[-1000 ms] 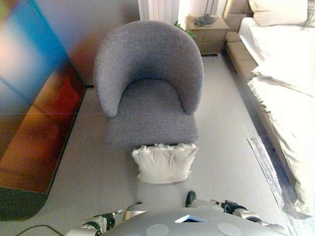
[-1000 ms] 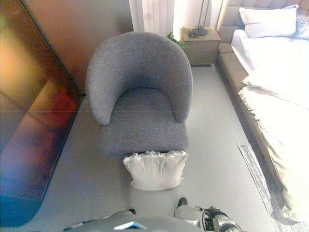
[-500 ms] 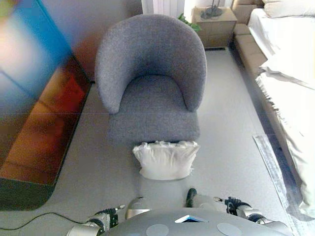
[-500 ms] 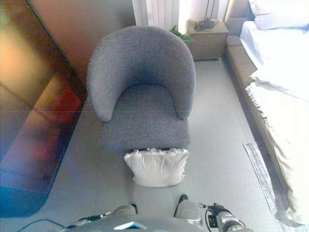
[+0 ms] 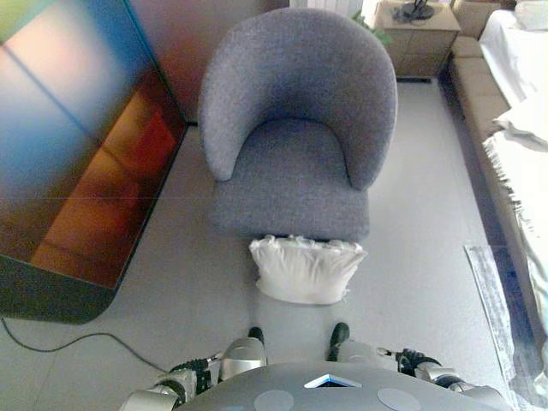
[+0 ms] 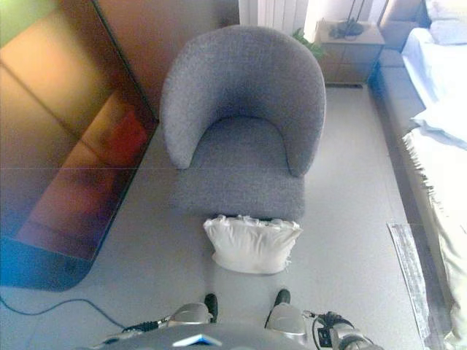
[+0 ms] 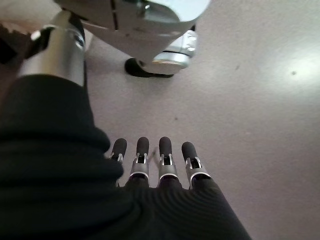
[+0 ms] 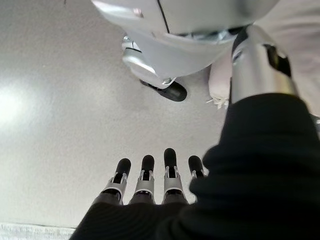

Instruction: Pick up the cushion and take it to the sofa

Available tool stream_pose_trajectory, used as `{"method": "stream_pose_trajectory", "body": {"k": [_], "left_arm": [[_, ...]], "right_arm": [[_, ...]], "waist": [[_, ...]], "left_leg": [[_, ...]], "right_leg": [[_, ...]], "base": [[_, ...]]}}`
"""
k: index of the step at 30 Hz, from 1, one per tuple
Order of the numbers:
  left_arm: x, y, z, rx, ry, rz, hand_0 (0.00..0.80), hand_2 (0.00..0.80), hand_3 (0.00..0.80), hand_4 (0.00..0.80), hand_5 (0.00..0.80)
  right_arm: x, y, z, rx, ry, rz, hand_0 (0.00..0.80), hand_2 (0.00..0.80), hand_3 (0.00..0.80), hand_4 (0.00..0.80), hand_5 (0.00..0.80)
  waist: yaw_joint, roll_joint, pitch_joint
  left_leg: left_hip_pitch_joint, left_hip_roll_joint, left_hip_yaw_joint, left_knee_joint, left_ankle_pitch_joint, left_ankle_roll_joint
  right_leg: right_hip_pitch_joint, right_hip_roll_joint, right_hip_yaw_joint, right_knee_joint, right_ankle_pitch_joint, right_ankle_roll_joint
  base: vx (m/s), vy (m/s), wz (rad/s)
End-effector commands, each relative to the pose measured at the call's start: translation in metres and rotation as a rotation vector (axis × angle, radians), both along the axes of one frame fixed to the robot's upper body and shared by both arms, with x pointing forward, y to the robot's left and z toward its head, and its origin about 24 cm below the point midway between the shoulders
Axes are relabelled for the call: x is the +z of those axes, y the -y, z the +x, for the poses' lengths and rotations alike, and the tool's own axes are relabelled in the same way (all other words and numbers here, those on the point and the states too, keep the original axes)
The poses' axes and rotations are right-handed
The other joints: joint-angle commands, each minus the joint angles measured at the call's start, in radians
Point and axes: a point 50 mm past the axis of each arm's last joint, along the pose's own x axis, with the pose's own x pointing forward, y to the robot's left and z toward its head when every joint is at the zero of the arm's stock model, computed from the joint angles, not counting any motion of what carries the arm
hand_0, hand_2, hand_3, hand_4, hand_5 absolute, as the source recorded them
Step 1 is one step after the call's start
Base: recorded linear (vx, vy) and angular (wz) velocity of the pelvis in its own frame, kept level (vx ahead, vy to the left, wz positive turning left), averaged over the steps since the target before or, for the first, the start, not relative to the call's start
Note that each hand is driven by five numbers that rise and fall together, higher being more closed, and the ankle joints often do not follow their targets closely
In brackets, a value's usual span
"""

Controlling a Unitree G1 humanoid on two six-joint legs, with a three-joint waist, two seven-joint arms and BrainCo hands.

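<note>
A white cushion (image 5: 304, 270) with a frilled top edge stands on the grey floor, leaning against the front of the grey armchair (image 5: 295, 128). It is just ahead of me, in the middle of the eye views. My left hand (image 7: 155, 165) hangs by my side with straight fingers pointing at the floor, holding nothing. My right hand (image 8: 155, 180) hangs the same way, open and empty. Both hands are well short of the cushion.
A large dark glossy screen (image 5: 68, 145) stands along the left. A bed (image 5: 527, 128) with white bedding runs along the right, with a bedside table (image 5: 419, 38) at the back. A thin cable (image 5: 77, 338) lies on the floor at lower left.
The camera has shifted: the screen on the left shows more, the bed less. The cushion still leans on the armchair. Hands unchanged.
</note>
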Motion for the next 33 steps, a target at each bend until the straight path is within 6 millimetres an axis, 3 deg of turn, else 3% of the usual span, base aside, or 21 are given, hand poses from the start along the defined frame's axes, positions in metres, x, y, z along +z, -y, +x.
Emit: {"method": "stream_pose_trajectory", "body": {"k": [1, 3, 5, 6, 7, 8, 11, 15, 23, 30, 33], "left_arm": [[0.011, -0.014, 0.041, -0.068, 0.162, 0.061, 0.0, 0.0, 0.0, 0.0, 0.0], [0.02, -0.02, 0.067, -0.07, 0.278, 0.097, 0.0, 0.0, 0.0, 0.0, 0.0], [0.037, -0.039, 0.096, -0.059, 0.421, 0.092, 0.0, 0.0, 0.0, 0.0, 0.0], [0.043, -0.039, 0.107, -0.048, 0.488, 0.1, 0.0, 0.0, 0.0, 0.0, 0.0], [0.049, -0.037, 0.12, -0.034, 0.552, 0.115, 0.0, 0.0, 0.0, 0.0, 0.0], [0.055, -0.033, 0.131, -0.027, 0.61, 0.128, 0.0, 0.0, 0.0, 0.0, 0.0], [0.08, -0.014, 0.174, -0.029, 0.795, 0.135, 0.0, 0.0, 0.0, 0.0, 0.0], [0.101, 0.001, 0.203, -0.045, 0.912, 0.111, 0.0, 0.0, 0.0, 0.0, 0.0], [0.134, 0.019, 0.239, -0.058, 1.091, 0.064, 0.0, 0.0, 0.0, 0.0, 0.0], [0.176, 0.038, 0.265, -0.057, 1.35, -0.016, 0.0, 0.0, 0.0, 0.0, 0.0], [0.191, 0.041, 0.27, -0.037, 1.432, -0.016, 0.0, 0.0, 0.0, 0.0, 0.0]], "right_arm": [[0.006, -0.002, 0.037, -0.02, 0.129, -0.014, 0.0, 0.0, 0.0, 0.0, 0.0], [0.013, -0.006, 0.063, -0.005, 0.212, -0.023, 0.0, 0.0, 0.0, 0.0, 0.0], [0.027, 0.004, 0.093, 0.018, 0.323, -0.057, 0.0, 0.0, 0.0, 0.0, 0.0], [0.033, 0.005, 0.106, 0.029, 0.376, -0.063, 0.0, 0.0, 0.0, 0.0, 0.0], [0.039, 0.001, 0.121, 0.047, 0.43, -0.064, 0.0, 0.0, 0.0, 0.0, 0.0], [0.044, -0.004, 0.132, 0.062, 0.473, -0.065, 0.0, 0.0, 0.0, 0.0, 0.0], [0.062, -0.009, 0.162, 0.066, 0.604, -0.091, 0.0, 0.0, 0.0, 0.0, 0.0], [0.083, -0.007, 0.187, 0.07, 0.717, -0.138, 0.0, 0.0, 0.0, 0.0, 0.0], [0.129, 0.0, 0.231, 0.041, 0.921, -0.19, 0.0, 0.0, 0.0, 0.0, 0.0], [0.18, -0.001, 0.267, 0.035, 1.134, -0.252, 0.0, 0.0, 0.0, 0.0, 0.0], [0.195, -0.002, 0.274, 0.036, 1.201, -0.273, 0.0, 0.0, 0.0, 0.0, 0.0]], "waist": [[-0.001, -0.035, 0.046], [0.009, -0.035, 0.077], [0.016, -0.02, 0.126], [0.019, -0.019, 0.153], [0.023, -0.022, 0.177], [0.021, -0.028, 0.196], [0.002, -0.044, 0.258], [-0.015, -0.044, 0.293], [-0.043, -0.025, 0.353], [-0.053, 0.008, 0.412], [-0.054, 0.015, 0.426]], "left_leg": [[-0.082, 0.006, -0.007, 0.067, 0.005, 0.008], [-0.136, 0.01, 0.002, 0.099, 0.001, 0.021], [-0.206, 0.017, 0.015, 0.128, 0.004, 0.024], [-0.232, 0.025, 0.015, 0.147, -0.014, 0.02], [-0.277, 0.038, 0.029, 0.162, 0.0, 0.029], [-0.312, 0.044, 0.026, 0.175, 0.0, 0.031], [-0.439, 0.031, -0.012, 0.205, 0.009, 0.016], [-0.516, 0.017, -0.023, 0.23, 0.022, 0.004], [-0.66, 0.003, -0.04, 0.3, 0.031, 0.008], [-0.796, -0.013, -0.064, 0.352, 0.041, 0.018], [-0.833, -0.011, -0.076, 0.393, 0.009, 0.013]], "right_leg": [[0.13, -0.051, 0.006, -0.031, -0.054, 0.058], [0.071, -0.067, 0.004, 0.027, -0.067, 0.066], [-0.019, -0.086, -0.016, 0.093, -0.076, 0.063], [-0.067, -0.1, -0.027, 0.13, -0.082, 0.074], [-0.13, -0.117, -0.037, 0.15, -0.052, 0.069], [-0.174, -0.118, -0.019, 0.159, -0.039, 0.07], [-0.276, -0.096, 0.03, 0.101, 0.004, 0.075], [-0.352, -0.085, 0.048, 0.109, 0.012, 0.062], [-0.515, -0.086, 0.07, 0.2, 0.004, 0.043], [-0.677, -0.089, 0.101, 0.295, -0.001, 0.036], [-0.719, -0.091, 0.118, 0.345, -0.033, 0.042]], "base": [[0.009, 0.011, -0.07], [-0.108, 0.019, -0.08], [-0.257, 0.063, -0.16], [-0.346, 0.021, -0.27], [-0.291, -0.059, -0.38], [-0.308, -0.104, -0.45], [-0.228, -0.094, -0.38], [-0.112, 0.012, -0.13], [-0.082, 0.006, 0.0], [-0.054, 0.014, 0.1], [0.013, 0.007, 0.12]]}}
